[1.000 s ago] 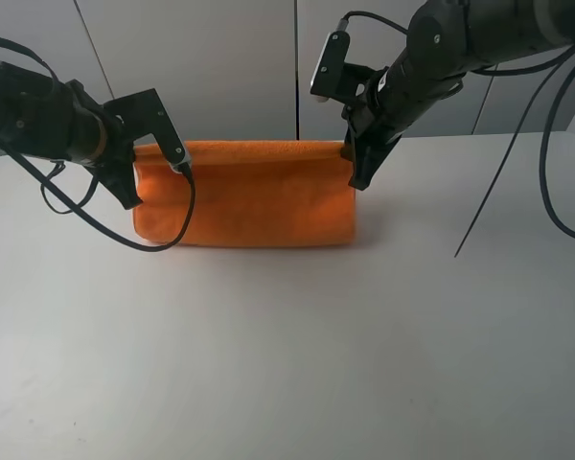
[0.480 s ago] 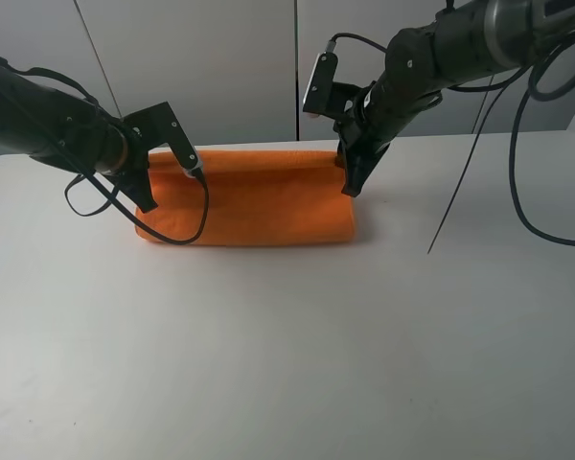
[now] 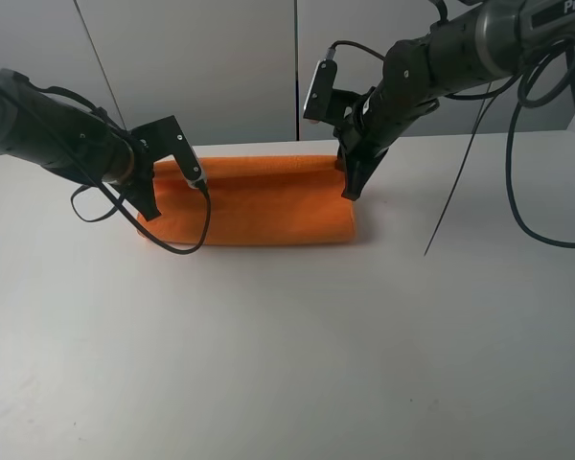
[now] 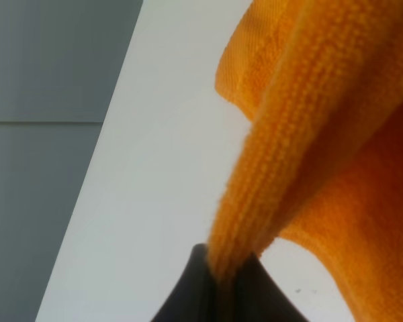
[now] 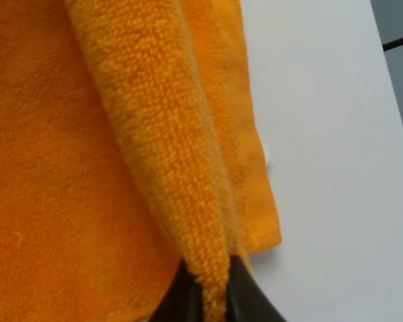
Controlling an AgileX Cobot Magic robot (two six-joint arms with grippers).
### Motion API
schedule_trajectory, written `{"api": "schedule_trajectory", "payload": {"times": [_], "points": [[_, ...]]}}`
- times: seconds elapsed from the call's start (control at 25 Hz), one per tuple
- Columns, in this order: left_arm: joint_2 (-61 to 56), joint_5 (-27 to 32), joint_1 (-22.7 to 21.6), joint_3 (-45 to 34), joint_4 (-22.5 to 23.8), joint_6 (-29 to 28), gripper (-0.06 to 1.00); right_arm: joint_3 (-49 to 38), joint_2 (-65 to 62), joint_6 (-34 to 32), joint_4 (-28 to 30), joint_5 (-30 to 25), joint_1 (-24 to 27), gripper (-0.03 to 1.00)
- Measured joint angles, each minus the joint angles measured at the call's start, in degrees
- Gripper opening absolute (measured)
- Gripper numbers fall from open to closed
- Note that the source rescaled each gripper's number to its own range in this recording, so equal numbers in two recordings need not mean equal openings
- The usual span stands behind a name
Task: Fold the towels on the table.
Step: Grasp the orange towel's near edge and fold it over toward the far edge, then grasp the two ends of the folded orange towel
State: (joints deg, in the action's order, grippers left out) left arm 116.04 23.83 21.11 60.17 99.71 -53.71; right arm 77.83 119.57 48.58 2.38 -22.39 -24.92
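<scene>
The orange towel [image 3: 259,203] lies as a long folded band on the white table [image 3: 287,355], toward the far side. My left gripper [image 3: 150,203] is shut on the towel's left end and holds a doubled edge; the left wrist view shows its jaws [image 4: 221,276] pinching the orange hem [image 4: 302,127]. My right gripper [image 3: 351,187] is shut on the right end. In the right wrist view its jaws [image 5: 211,295] pinch a raised fold of the towel [image 5: 87,134]. A small white bit shows at the towel's edge [image 5: 266,155].
Grey wall panels [image 3: 220,67] stand just behind the table's far edge. Black cables loop from both arms: one hangs over the towel [image 3: 196,235] by the left gripper, and one slants down to the table on the right [image 3: 450,206].
Both grippers have come lower and a little toward the far edge with the towel's held edge. The raised layer has sunk onto the rest, so the band looks narrower.
</scene>
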Motion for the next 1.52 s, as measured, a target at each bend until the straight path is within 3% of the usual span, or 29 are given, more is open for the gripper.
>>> {"api": "schedule_trajectory", "payload": {"times": [0.32,0.6,0.68,0.72,0.76,0.8,0.88,1.0,1.04,1.24,1.32,1.52], "points": [[0.71,-0.23,-0.68,2.37,0.61,-2.24,0.0,0.0,1.8,0.0,0.0,0.56,0.33,0.0],[0.71,-4.84,-2.61,3.35,0.72,-2.47,0.01,0.0,1.93,0.0,0.0,0.95,0.33,0.0],[0.71,-4.42,-2.73,3.35,0.72,-2.47,0.1,0.0,1.93,0.0,0.0,1.05,0.33,0.01],[0.71,-3.53,-2.85,3.35,0.72,-2.47,0.19,0.0,1.93,0.0,0.0,1.05,0.38,0.03],[0.71,-2.69,-2.97,3.39,0.72,-2.47,0.31,0.0,1.93,0.0,0.12,1.05,0.48,0.09],[0.71,-1.96,-3.05,3.49,0.72,-2.47,0.49,0.0,1.93,0.0,0.12,1.05,0.58,0.16],[0.71,-0.76,-3.26,3.49,0.72,-2.47,0.88,0.0,1.93,0.0,0.23,1.44,0.61,0.42],[0.71,1.26,-3.26,3.49,0.6,-2.58,0.98,0.0,1.93,0.0,0.71,2.81,0.72,0.88],[0.71,2.4,-3.26,3.53,0.6,-2.69,0.98,0.0,1.93,0.0,1.0,2.93,0.82,0.95],[0.71,12.51,-2.25,3.53,0.6,-2.69,0.98,0.0,-0.39,-1.75,1.39,1.95,0.93,1.0],[-0.29,12.71,-1.69,3.62,-1.52,-2.69,0.98,0.0,-2.23,-5.15,1.28,0.83,0.93,1.0],[-4.96,5.83,-1.22,3.84,-18.65,-2.48,0.98,0.0,-6.89,-19.13,1.28,-5.92,1.01,1.0]]}}
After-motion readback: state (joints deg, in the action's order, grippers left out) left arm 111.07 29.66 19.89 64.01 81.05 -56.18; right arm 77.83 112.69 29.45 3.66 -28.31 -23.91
